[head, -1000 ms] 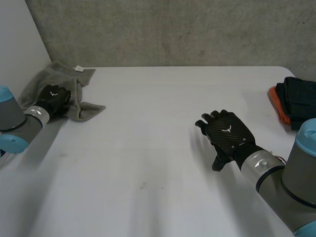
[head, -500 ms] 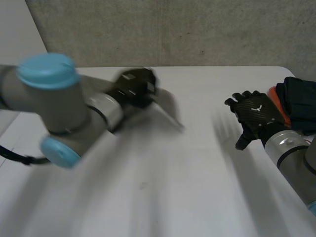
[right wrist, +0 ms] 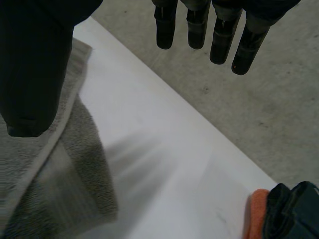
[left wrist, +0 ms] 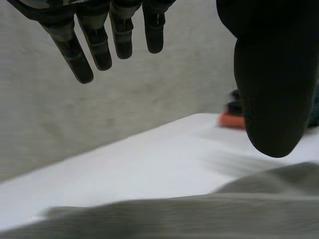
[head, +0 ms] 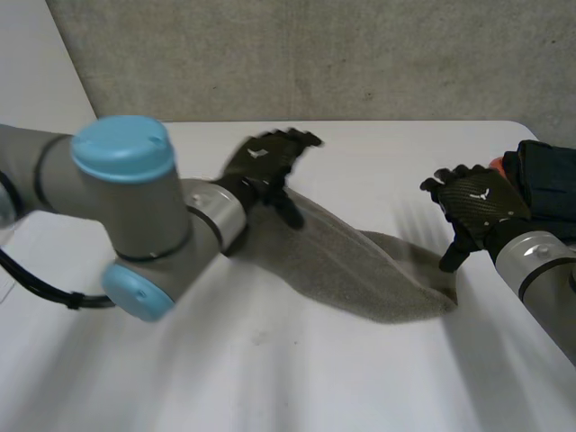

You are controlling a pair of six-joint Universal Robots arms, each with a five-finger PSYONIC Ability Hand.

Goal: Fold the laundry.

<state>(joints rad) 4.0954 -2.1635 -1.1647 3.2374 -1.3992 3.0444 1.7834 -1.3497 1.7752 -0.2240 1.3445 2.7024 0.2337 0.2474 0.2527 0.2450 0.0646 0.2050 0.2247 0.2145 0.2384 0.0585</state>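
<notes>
Head view: the towel (head: 360,261) stretches across the middle of the table (head: 270,378), from beneath the left hand (head: 265,160) towards the right hand (head: 475,205). Both hands have their fingers spread and hold nothing. Dark clothes (head: 547,184) sit at the table's right edge, an orange cloth (head: 497,169) just beside them.

Left wrist view: the fingers (left wrist: 99,45) are straight, the thumb is apart, and the towel (left wrist: 199,214) lies below the palm.

Right wrist view: the fingers (right wrist: 199,27) are straight, the thumb is apart, and the towel's (right wrist: 50,174) hemmed edge runs beside the thumb.
</notes>
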